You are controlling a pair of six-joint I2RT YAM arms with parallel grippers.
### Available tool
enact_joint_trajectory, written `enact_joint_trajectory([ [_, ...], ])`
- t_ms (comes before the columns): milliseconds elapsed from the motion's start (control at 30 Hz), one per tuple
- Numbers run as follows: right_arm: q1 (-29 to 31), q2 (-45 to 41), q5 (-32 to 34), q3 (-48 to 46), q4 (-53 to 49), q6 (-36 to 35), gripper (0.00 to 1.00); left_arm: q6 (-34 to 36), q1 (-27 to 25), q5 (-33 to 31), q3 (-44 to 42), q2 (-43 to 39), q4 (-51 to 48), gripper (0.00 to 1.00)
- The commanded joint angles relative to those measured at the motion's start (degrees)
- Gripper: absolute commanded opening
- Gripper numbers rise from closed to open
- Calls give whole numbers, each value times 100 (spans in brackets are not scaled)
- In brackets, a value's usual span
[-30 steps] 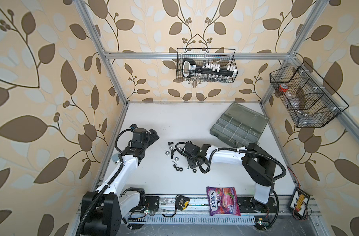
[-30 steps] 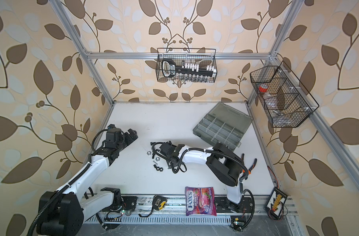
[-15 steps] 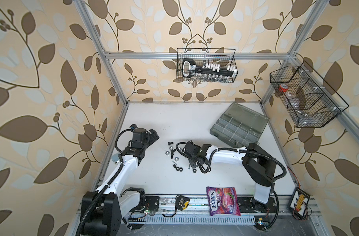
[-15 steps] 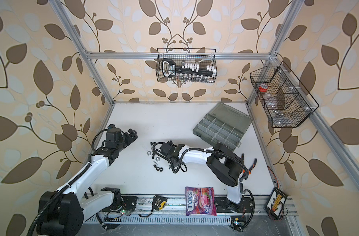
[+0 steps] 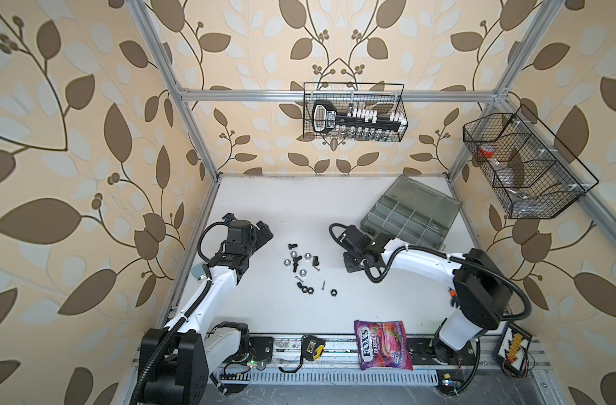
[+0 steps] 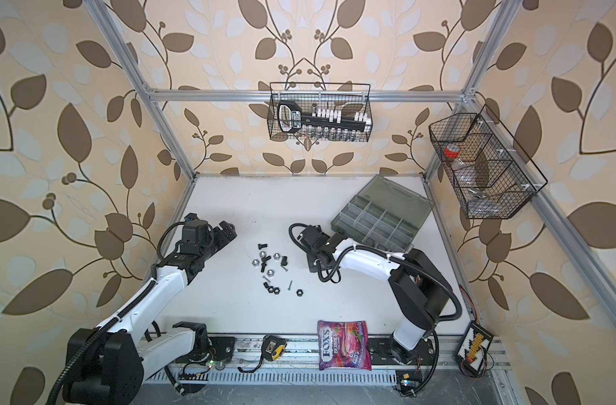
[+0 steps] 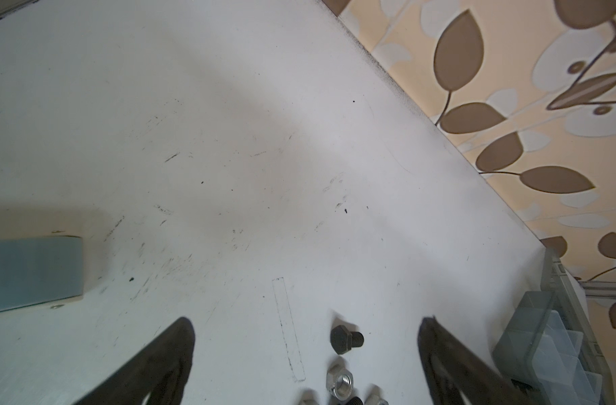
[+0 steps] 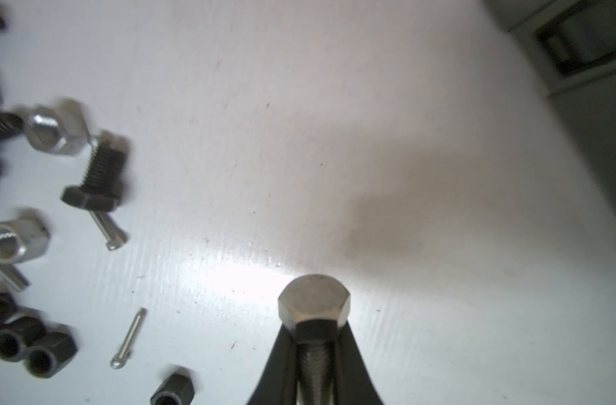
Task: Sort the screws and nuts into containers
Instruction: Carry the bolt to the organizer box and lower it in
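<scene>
My right gripper (image 8: 315,336) is shut on the threaded shank of a silver hex-head screw (image 8: 314,299), held just above the white table. In both top views it (image 5: 351,263) hangs between the pile and the open grey organizer box (image 5: 418,196), whose containers look empty. The loose screws and nuts (image 5: 301,263) lie mid-table: a black screw (image 8: 99,175), silver nuts (image 8: 52,131), black nuts (image 8: 33,350) and a thin screw (image 8: 129,338). My left gripper (image 7: 306,336) stands open left of the pile, well above the table, with nothing between its fingers (image 7: 173,354).
A candy bag (image 5: 383,345) and a tape measure (image 5: 311,351) lie at the front rail. Black wire baskets hang on the back wall (image 5: 353,112) and the right wall (image 5: 524,164). A blue-grey block (image 7: 29,273) sits at the table's left edge.
My right gripper has closed on the silver screw and carried it right, away from the pile toward the organizer box. The left arm has not moved.
</scene>
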Motion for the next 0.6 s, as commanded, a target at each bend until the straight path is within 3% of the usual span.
enact_joint_trajectory([
  [0,-506,-566,-30,-206,-61,63,0,12,-23,8,151,-92,-20,99],
  [367,-2760,-1467,-691,-636,234,-16,0,13,-18,23,174,-118,-50,99],
  [567,-3367,-1386,-988,-739,480,30,0,16,-18,31,204,-109,-50,99],
])
